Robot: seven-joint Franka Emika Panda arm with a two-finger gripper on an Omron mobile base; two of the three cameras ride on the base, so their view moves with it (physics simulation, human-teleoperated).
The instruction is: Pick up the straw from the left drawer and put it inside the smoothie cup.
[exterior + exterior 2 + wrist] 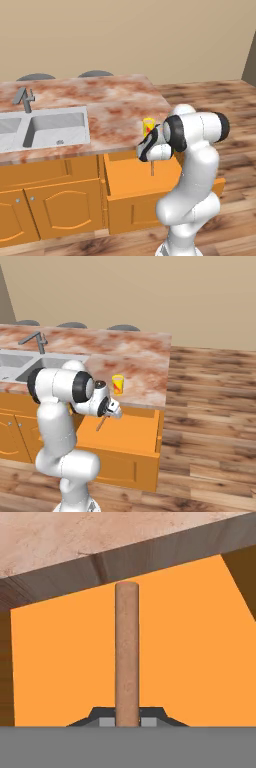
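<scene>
My gripper (pixel 152 160) is shut on the straw (pixel 152 169), a thin tan stick that points down over the open left drawer (pixel 131 181). In the hand view the straw (pixel 126 652) rises straight up from between the two dark fingertips, with the drawer's orange floor (pixel 195 652) behind it. From the right side, the gripper (pixel 107 416) hovers above the drawer (pixel 131 437) with the straw (pixel 101 424) slanting down below it. The small yellow smoothie cup (pixel 148 126) with red blotches stands upright near the counter's front edge, just behind the hand; it is also in the right base view (pixel 117 384).
The marble counter (pixel 115 107) carries a steel sink (pixel 55 127) with a faucet (pixel 25 98) on the left. Orange cabinet doors (pixel 60 210) stand left of the drawer. The counter's edge (pixel 75 542) overhangs the drawer's back. Wooden floor (pixel 210 406) lies to the right.
</scene>
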